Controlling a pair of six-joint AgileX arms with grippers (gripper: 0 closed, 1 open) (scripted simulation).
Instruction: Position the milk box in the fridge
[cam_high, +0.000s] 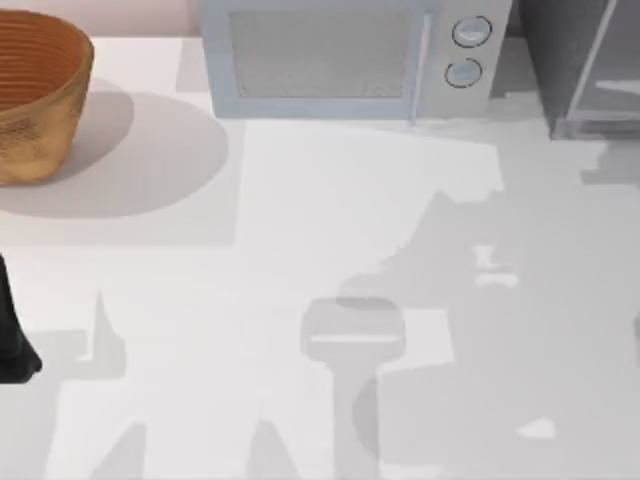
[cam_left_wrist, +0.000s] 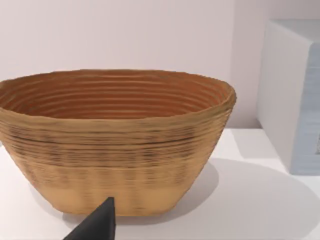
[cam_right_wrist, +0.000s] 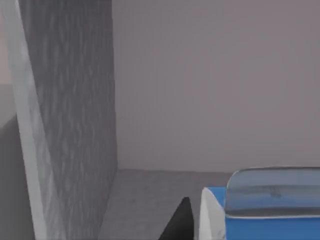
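White table, shadow-patched; left arm parked at its left edge. Back edge: basket at left corner, microwave mid, fridge at right corner. Milk box seen close beside a dark fingertip of the right gripper, inside the grey fridge interior; its axis cannot be told, nor the grip.

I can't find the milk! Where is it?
In the right wrist view, the milk box sits inside the fridge, by a dark fingertip.
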